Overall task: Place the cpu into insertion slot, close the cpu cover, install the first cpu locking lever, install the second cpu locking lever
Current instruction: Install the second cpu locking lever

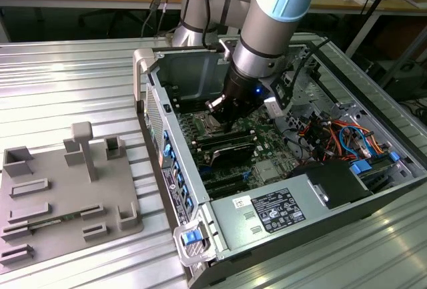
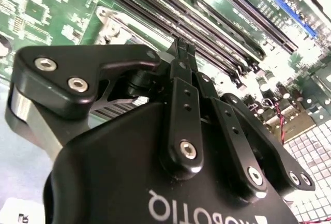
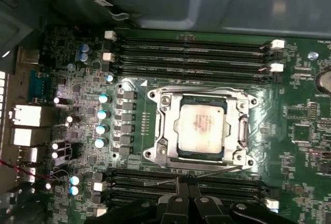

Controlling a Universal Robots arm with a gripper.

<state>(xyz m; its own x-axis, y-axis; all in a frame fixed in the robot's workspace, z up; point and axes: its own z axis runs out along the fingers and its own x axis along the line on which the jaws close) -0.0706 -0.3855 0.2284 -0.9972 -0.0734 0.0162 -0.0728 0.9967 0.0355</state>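
In the first wrist view the cpu (image 3: 200,129) sits flat in the insertion slot (image 3: 182,100), centre-right of the frame, its pale metal top showing through the window of the cpu cover (image 3: 243,131), which lies down around it as a silver frame. So seating and cover-closing look done, in my judgement.

The relation that matters is along the lower edge of the socket: a thin wire locking lever (image 3: 199,172) runs roughly parallel to that edge, from left of the lower middle of the frame toward the lower right corner of the socket, tilted slightly upward to the right. The tool (image 3: 187,193) comes up from the bottom centre of the frame, and its tip sits partway along that lever (touching or just short of it, I cannot tell which). The socket thus lies straight ahead of the tool, across the lever.

The fingers (image 2: 181,61) appear drawn together into one narrow point, with nothing visibly clamped between them.

In the exterior view the tool (image 1: 217,112) reaches down into the open computer case (image 1: 150,69), which lies on a ribbed metal counter (image 1: 67,82).
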